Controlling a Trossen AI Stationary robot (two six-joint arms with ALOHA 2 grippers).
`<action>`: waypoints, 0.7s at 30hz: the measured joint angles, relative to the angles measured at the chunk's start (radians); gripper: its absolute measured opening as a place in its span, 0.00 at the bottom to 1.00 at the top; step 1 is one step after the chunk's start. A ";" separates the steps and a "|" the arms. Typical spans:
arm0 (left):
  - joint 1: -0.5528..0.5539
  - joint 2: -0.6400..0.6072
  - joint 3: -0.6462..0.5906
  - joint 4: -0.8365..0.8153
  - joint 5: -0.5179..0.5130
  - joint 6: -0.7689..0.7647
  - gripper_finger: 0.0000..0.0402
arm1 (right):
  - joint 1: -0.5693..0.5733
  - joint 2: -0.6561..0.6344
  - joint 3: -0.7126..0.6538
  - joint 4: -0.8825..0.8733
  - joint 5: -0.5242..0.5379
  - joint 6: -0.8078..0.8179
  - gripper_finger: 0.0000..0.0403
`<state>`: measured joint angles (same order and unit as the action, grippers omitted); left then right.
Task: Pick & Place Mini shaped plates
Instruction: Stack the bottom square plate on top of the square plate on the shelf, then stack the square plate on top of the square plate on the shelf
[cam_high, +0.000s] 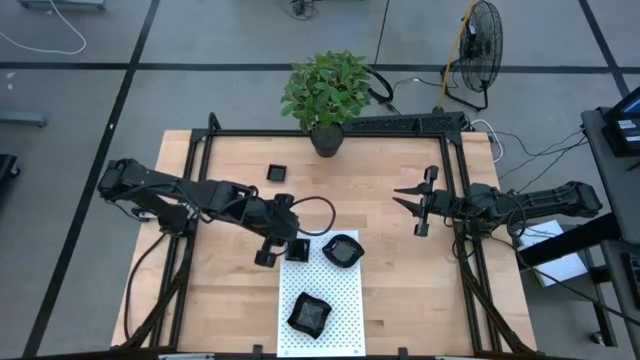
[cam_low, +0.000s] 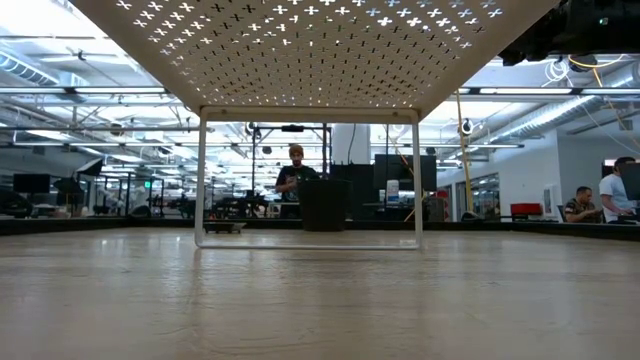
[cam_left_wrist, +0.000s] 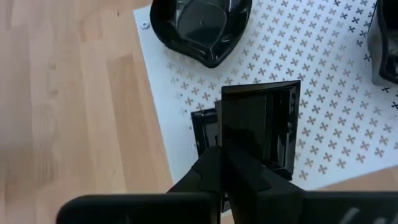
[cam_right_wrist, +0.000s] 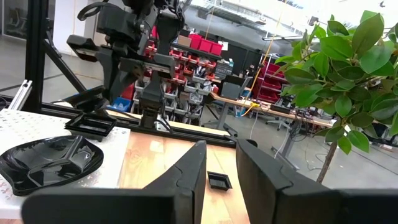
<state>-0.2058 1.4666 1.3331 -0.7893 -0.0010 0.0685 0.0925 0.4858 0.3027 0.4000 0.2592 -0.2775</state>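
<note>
Two rounded mini plates sit on the white dotted mat (cam_high: 335, 300): one at its far right (cam_high: 342, 249), one in the near middle (cam_high: 309, 313). The left gripper (cam_left_wrist: 225, 163) is pinched shut on the rim of a square mini plate (cam_left_wrist: 261, 127) at the mat's far-left corner, seemingly not yet let go. One small square plate (cam_high: 276, 172) is left on the bare wood at the far side near the potted plant (cam_high: 326, 95); the right gripper (cam_high: 408, 197), jaws partly apart and empty, waits well right of the mat.
</note>
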 joint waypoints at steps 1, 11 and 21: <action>0.000 0.000 0.000 0.003 0.000 0.000 0.04 | 0.000 0.000 0.000 0.000 0.000 0.000 0.19; 0.000 0.000 0.000 -0.001 0.000 -0.019 0.18 | 0.000 0.000 0.000 0.000 -0.001 0.001 0.19; 0.030 -0.083 0.001 -0.141 -0.299 -0.122 0.22 | 0.000 0.000 0.000 0.000 -0.002 0.000 0.19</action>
<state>-0.1758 1.3833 1.3342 -0.9303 -0.3000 -0.0531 0.0926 0.4858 0.3023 0.3996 0.2577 -0.2771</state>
